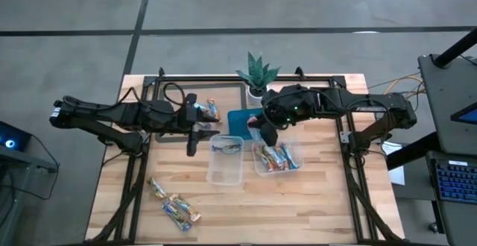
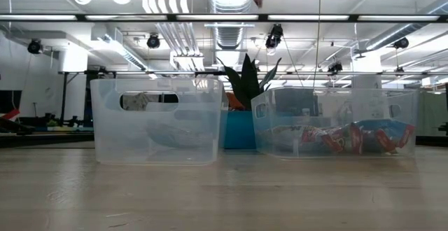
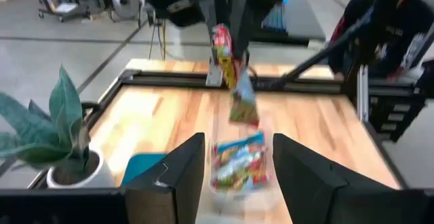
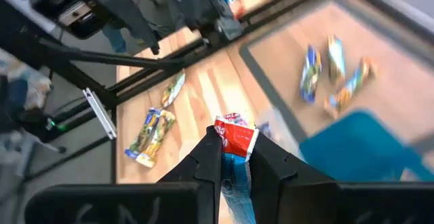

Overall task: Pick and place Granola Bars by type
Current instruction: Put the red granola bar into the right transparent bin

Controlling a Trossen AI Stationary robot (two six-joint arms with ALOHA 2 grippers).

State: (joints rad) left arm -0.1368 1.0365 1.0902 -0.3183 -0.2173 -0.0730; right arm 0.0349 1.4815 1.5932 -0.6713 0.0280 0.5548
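Right gripper point(image 4: 234, 157) held a red-and-blue bar point(image 4: 235, 141) above the right tub point(image 1: 276, 159); release pending. Left gripper point(image 3: 237, 166) stood open, empty.

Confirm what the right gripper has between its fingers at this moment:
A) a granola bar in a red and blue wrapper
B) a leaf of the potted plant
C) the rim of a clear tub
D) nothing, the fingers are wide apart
A: in the right wrist view the right gripper is shut on a granola bar, its red and blue wrapper pinched between the two dark fingers; the left wrist view shows that bar hanging from it above the clear tub.
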